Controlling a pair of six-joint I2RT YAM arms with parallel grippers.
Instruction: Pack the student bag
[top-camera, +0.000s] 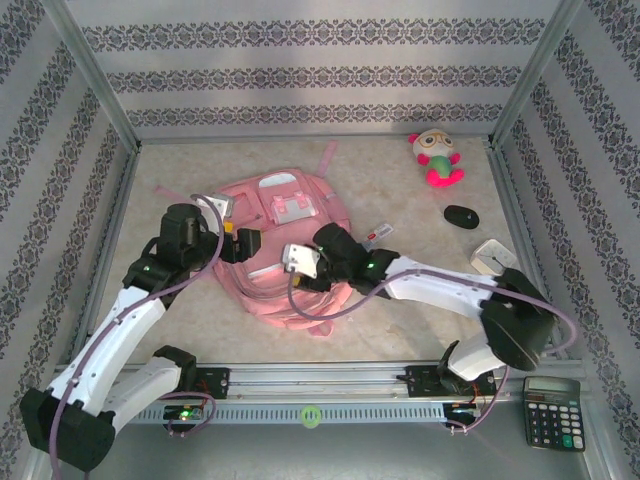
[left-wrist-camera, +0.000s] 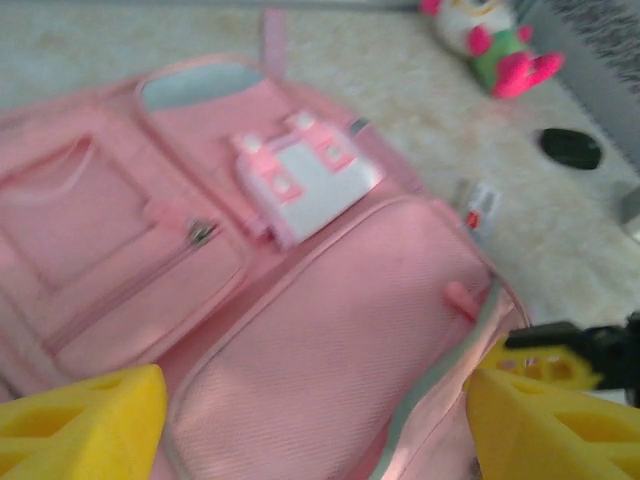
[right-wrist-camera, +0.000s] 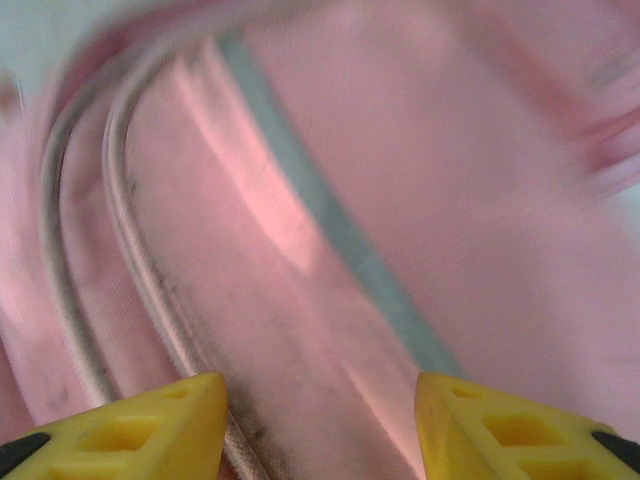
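Observation:
The student bag (top-camera: 285, 205), a pink backpack, lies flat in the middle of the table with its front pockets facing up. My left gripper (top-camera: 247, 244) hovers over the bag's left part. In the left wrist view its yellow fingers (left-wrist-camera: 85, 425) stand wide apart above the large mesh front pocket (left-wrist-camera: 330, 340), so the left gripper (left-wrist-camera: 315, 435) is open and holds nothing. My right gripper (top-camera: 301, 274) is over the bag's near edge. There the right gripper (right-wrist-camera: 320, 430) is open, its fingers (right-wrist-camera: 135, 430) on either side of pink fabric and a white-trimmed seam (right-wrist-camera: 150, 290).
A plush toy (top-camera: 437, 158) sits at the back right, with a black mouse (top-camera: 461, 216) and a grey-white object (top-camera: 493, 256) nearer on the right. A small white and red item (top-camera: 380, 235) lies by the bag. A calculator (top-camera: 552, 412) rests at the front right.

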